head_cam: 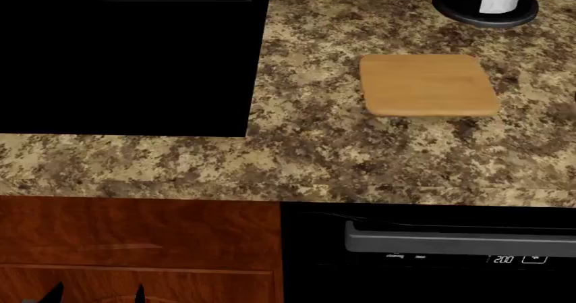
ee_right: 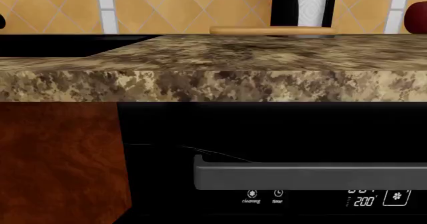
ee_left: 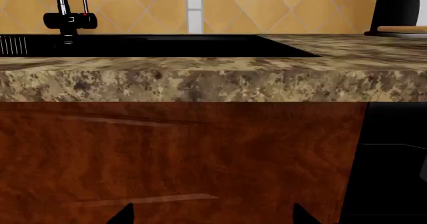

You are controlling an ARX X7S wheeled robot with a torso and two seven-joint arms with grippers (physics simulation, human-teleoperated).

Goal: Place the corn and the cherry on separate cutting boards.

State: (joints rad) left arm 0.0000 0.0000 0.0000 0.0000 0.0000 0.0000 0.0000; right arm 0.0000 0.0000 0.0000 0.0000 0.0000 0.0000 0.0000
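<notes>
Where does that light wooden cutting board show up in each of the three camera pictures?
Head view: the cutting board lies flat on the counter, upper right, near the paper towel holder.
Right wrist view: seen edge-on as a thin strip at the counter's far side, top centre.
Left wrist view: a thin edge at the far right.
Shared landmark: the paper towel holder.

counter point(head_cam: 360, 161): speckled brown, tan and black granite
board point(head_cam: 428, 85): plain light-brown wood, right of centre in head view
sink point(head_cam: 126, 60): black, upper left
cabinet point(head_cam: 135, 235): reddish-brown wood grain
oven point(head_cam: 432, 249): black, grey handle
wall tiles point(ee_left: 147, 9): orange-yellow diamonds
</notes>
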